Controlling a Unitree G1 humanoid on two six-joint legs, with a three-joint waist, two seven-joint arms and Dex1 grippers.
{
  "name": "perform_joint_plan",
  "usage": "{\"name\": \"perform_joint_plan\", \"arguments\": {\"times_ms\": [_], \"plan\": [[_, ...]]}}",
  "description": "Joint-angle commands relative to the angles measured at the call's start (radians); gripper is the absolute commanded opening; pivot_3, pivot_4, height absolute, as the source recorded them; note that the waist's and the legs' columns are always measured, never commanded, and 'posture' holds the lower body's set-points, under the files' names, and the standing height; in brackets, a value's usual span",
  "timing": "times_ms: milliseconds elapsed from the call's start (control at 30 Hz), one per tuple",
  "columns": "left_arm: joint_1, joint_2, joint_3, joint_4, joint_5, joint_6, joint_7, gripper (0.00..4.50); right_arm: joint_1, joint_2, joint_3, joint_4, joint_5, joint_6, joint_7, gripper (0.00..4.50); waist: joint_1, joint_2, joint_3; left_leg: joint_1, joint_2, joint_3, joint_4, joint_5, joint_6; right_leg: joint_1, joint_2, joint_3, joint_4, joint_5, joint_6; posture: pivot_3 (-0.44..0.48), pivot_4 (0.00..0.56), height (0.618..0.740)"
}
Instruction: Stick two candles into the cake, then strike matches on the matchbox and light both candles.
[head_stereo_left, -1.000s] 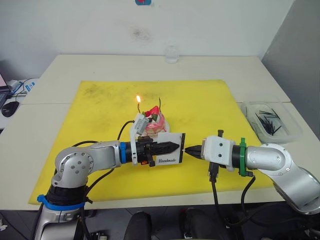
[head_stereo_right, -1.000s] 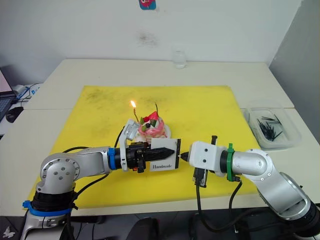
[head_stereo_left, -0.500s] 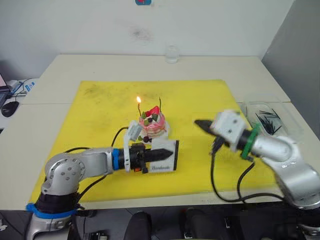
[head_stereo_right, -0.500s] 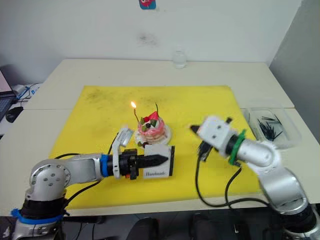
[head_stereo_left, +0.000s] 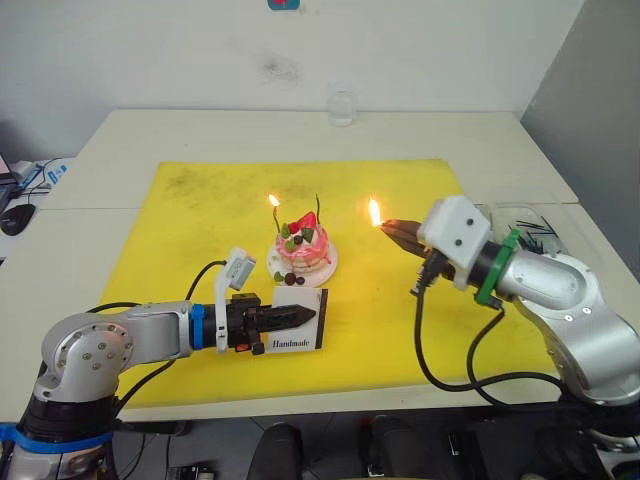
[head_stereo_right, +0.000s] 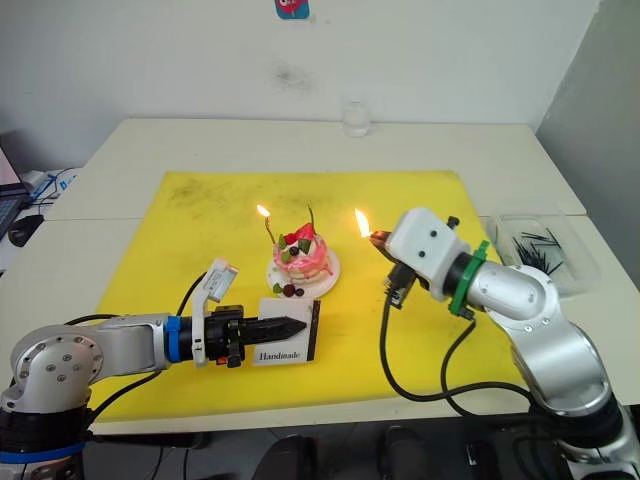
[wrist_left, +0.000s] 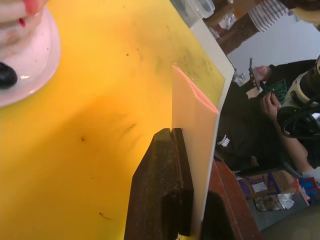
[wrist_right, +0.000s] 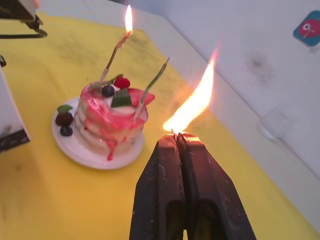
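Cake (head_stereo_left: 303, 250) centre, right claw (head_stereo_left: 388, 226) raised gripping burning match (wrist_right: 176, 133)

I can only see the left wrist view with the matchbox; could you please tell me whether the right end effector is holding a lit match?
Observer: Yes, the right end effector is shut on a match that burns at its tip.
Operator: Thank you; are both candles alight?
Observer: Only the pink candle burns; the green candle is unlit.
Operator: Where is the match relative to the cake?
Observer: To the robot's right of the cake, apart from the green candle.
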Motion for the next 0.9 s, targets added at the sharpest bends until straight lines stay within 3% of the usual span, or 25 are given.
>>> {"name": "perform_joint_plan", "arguments": {"times_ms": [33, 200, 433, 900], "plan": [[-0.009, 0.0, 0.008, -0.032, -0.007, -0.022, -0.014, 0.0, -0.062, 0.027, 0.066, 0.06, -0.054, -0.04, -0.022, 0.01, 0.002, 0.0, 0.0, 0.0, 0.0, 0.0, 0.0, 0.0, 0.0, 0.0, 0.0, 0.0, 0.0, 0.0, 0.0, 0.0, 0.15, 0.74], [-0.012, -0.009, -0.005, -0.035, 0.0, -0.03, -0.016, 0.0, -0.147, 0.118, 0.167, 0.223, -0.139, -0.138, -0.055, 0.01, 0.003, 0.0, 0.0, -0.001, 0.0, 0.001, 0.0, 0.0, 0.0, 0.0, 0.0, 0.001, -0.001, 0.0, 0.0, 0.0, 0.15, 0.74], [-0.006, -0.014, -0.009, -0.043, 0.001, -0.036, -0.013, 0.0, -0.196, 0.17, 0.195, 0.363, -0.211, -0.276, -0.049, 0.01, 0.004, 0.0, 0.0, -0.001, 0.001, 0.001, 0.0, 0.0, 0.0, -0.001, 0.0, 0.0, -0.001, 0.0, 0.0, 0.0, 0.15, 0.74], [0.0, -0.023, -0.011, -0.049, -0.001, -0.042, -0.005, 0.0, -0.213, 0.205, 0.175, 0.438, -0.264, -0.381, -0.032, 0.01, 0.003, 0.0, 0.0, -0.001, 0.001, 0.001, 0.0, 0.0, 0.0, -0.001, 0.0, 0.0, 0.0, 0.0, 0.0, 0.0, 0.15, 0.74]]}}
